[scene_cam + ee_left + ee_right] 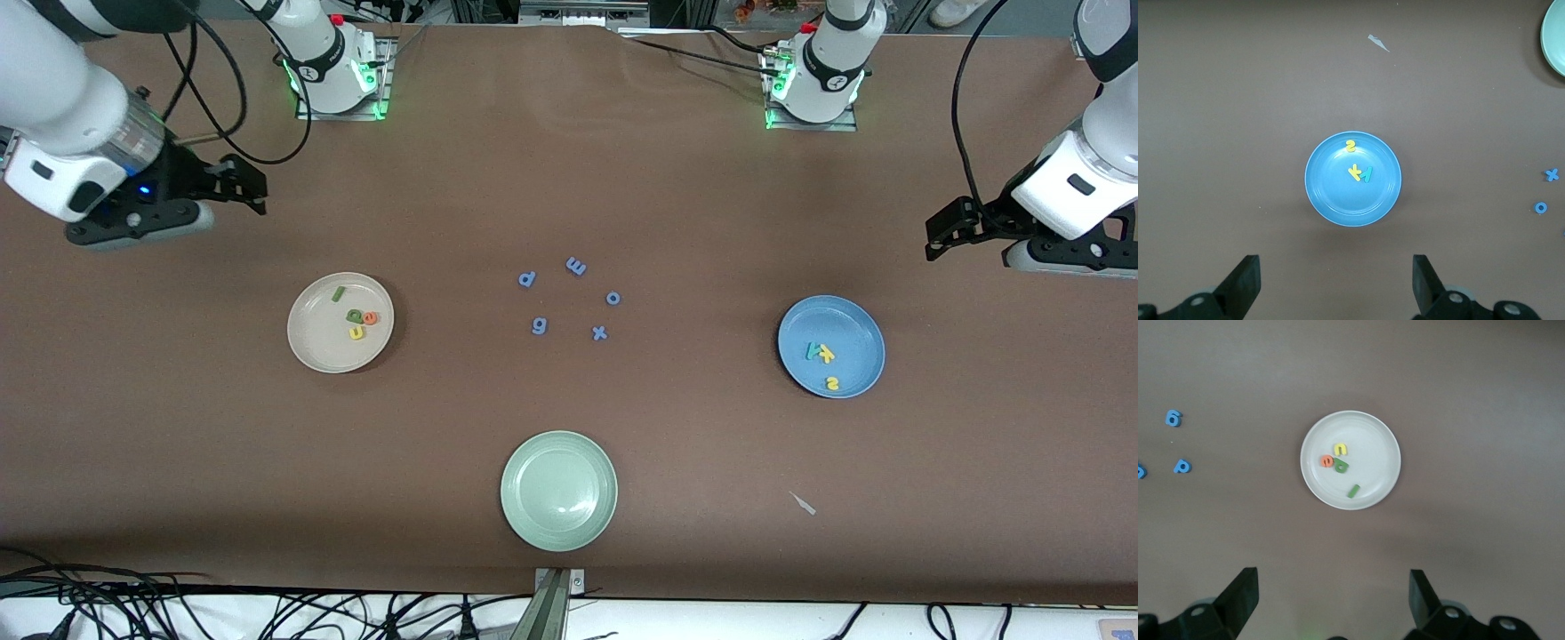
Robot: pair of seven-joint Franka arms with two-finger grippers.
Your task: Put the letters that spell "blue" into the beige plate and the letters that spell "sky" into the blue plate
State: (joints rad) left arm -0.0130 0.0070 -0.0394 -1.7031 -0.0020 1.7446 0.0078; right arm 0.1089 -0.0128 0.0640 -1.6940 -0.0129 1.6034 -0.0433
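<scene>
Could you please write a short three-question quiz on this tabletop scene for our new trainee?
1. True or false: the beige plate holds four letters.
2. How many letters lie in the blue plate?
A. two B. three C. five
3. Fill in: the pale green plate holds ____ letters.

Key:
1. True: green b, green l, yellow u, orange e.
2. B: yellow s, yellow k, teal y.
3. No.
</scene>
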